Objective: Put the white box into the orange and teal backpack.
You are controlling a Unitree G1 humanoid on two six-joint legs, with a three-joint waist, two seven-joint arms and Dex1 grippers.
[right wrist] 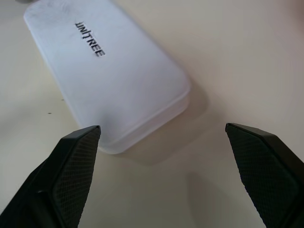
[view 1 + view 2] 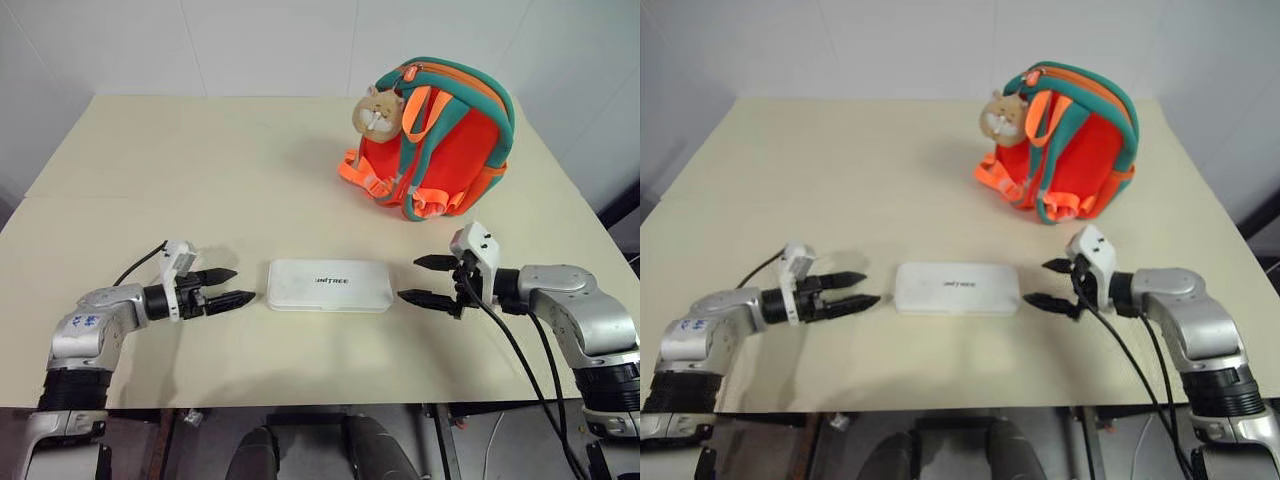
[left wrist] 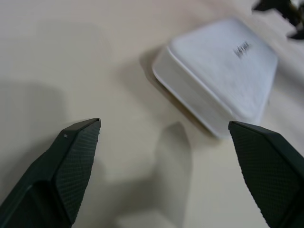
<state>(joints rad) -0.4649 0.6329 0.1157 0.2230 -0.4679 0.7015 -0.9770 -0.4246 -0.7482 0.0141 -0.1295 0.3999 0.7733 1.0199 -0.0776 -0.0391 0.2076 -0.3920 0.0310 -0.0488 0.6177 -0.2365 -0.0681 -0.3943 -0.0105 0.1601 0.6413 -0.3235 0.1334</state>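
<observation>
The white box (image 2: 329, 286) lies flat on the cream table (image 2: 200, 180), near the front edge and right between the two hands. Its long axis runs side to side across the table, one short end facing the left hand (image 2: 222, 287), the other facing the right hand (image 2: 428, 281). The dark lettering on its lid reads the right way up from the robot's side.

Left hand sits just off the box's left end, black fingers (image 3: 71, 161) spread wide, nothing between them, tips pointing at the box. Right hand mirrors it at the other end, fingers (image 1: 76, 166) wide apart too, empty, close to the box but not touching.

The orange and teal backpack (image 2: 440, 135) stands upright toward the far right of the table, well apart from the box, straps facing the robot, the tan plush animal charm (image 2: 378, 112) hanging at its upper left.

From the head views you get the whole layout, backpack included. The right wrist view brings the lid up close, and there the lettering reads UNITREE; the box's rounded corner sits just beyond the fingertips. The left wrist view shows the box's near end wall and its shadow on the table, with a bit of the right hand dark at the far corner
</observation>
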